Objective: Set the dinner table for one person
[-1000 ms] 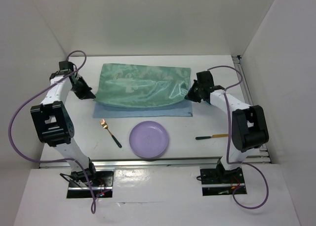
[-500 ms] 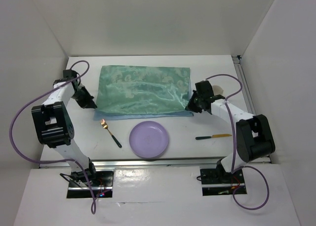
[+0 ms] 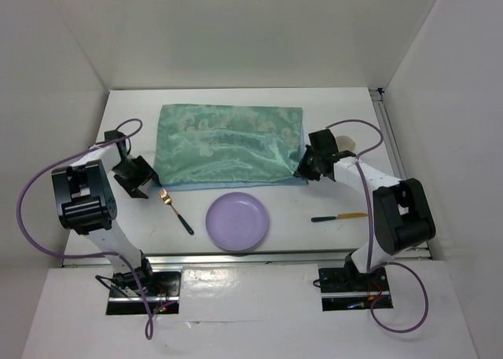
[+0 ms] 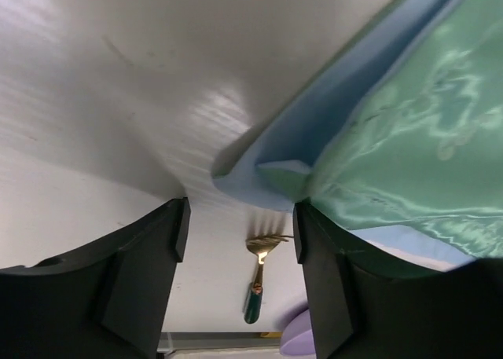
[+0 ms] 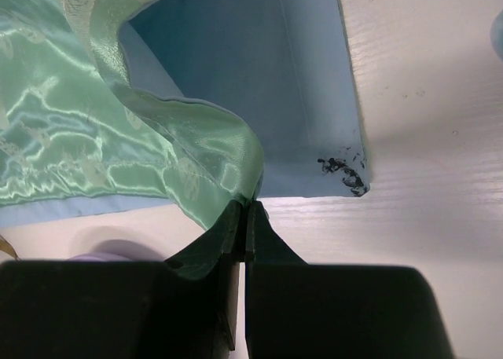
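A green patterned cloth [image 3: 228,143] lies spread over a blue sheet [image 3: 236,184] at the back of the white dinner table [image 3: 338,111]. My right gripper [image 3: 302,169] is shut on the cloth's near right corner [image 5: 236,166], low over the table; in the right wrist view its jaws [image 5: 246,210] pinch the green fabric. My left gripper [image 3: 134,177] stands open with nothing in it, just left of the cloth's near left corner [image 4: 291,174]. A gold fork [image 3: 176,211] with a dark green handle lies beyond the open left gripper [image 4: 240,217].
A purple plate [image 3: 237,221] sits near the front edge, right of the fork [image 4: 259,284]. A knife [image 3: 339,216] with a dark handle lies right of the plate. Metal rails run along the front [image 3: 259,255] and right [image 3: 389,139] edges. White walls enclose the table.
My left gripper opened, let go of the cloth's left corner and drew back toward the front. The cloth settled lower. My right gripper sank lower, still pinching its corner.
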### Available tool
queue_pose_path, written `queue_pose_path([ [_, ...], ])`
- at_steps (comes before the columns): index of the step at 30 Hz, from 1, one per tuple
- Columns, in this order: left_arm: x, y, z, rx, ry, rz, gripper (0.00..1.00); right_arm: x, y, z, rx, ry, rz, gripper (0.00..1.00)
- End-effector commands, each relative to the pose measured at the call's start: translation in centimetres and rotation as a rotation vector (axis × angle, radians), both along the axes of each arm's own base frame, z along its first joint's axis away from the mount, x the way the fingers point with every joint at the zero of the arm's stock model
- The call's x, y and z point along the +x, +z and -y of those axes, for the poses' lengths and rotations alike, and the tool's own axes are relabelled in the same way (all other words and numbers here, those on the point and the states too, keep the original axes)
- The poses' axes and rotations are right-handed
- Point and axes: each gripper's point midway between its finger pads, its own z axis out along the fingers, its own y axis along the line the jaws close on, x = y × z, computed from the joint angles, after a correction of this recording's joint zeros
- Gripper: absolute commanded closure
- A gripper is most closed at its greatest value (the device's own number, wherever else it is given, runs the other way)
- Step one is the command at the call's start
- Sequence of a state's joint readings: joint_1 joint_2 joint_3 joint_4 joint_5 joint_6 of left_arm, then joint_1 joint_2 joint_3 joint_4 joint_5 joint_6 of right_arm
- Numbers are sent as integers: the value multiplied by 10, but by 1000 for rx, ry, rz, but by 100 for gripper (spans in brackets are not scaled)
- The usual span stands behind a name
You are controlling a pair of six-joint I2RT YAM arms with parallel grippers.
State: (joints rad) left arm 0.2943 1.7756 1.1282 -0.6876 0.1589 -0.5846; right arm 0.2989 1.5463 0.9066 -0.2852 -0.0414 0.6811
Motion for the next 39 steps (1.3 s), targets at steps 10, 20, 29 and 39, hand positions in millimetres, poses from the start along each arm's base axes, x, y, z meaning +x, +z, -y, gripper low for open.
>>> queue_pose_path([
  [10, 9, -3, -7, -3, 60, 48, 44, -2, -1, -2, -6, 3, -8, 94],
  [20, 23, 38, -11, 28, 49, 219, 48, 5, 6, -4, -8, 10, 6, 94],
  [29, 26, 23, -6, -14, 41, 195, 1, 2, 3, -3, -10, 10, -3, 94],
  [39, 29, -15, -9, -31, 60, 111, 24, 8, 10, -5, -4, 10, 16, 94],
])
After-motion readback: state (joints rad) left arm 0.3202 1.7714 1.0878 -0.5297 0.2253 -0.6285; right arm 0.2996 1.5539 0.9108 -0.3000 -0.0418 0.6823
